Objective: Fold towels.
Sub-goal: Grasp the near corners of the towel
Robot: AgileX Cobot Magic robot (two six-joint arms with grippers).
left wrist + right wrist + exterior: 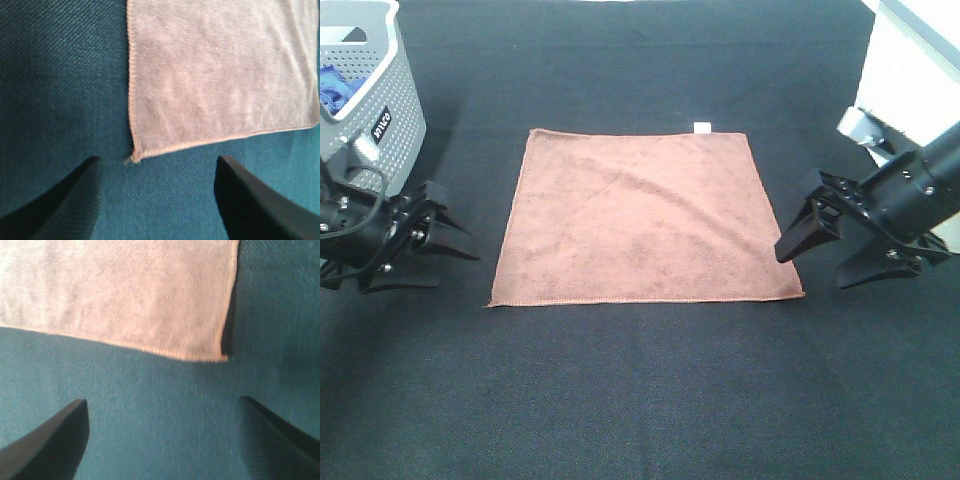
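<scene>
The towel [640, 215], a reddish-brown square cloth with a stitched hem and a small white tag [701, 127] on its far edge, lies flat and unfolded on the black table. My left gripper [452, 262] is open, just left of the towel's near left corner. My right gripper [812, 265] is open, just right of the near right corner. In the left wrist view the towel [220, 75] looks pale, and its corner [135, 156] lies ahead of the gripper [157, 165]. In the right wrist view the towel [115, 290] corner [222, 357] lies ahead of the open gripper [162, 407]. Neither gripper touches the cloth.
A grey perforated basket [380, 110] stands at the far left, with something blue [334, 88] inside. A white surface [920, 60] with a metal part [860, 128] sits at the far right edge. Black cloth [640, 390] covers the table.
</scene>
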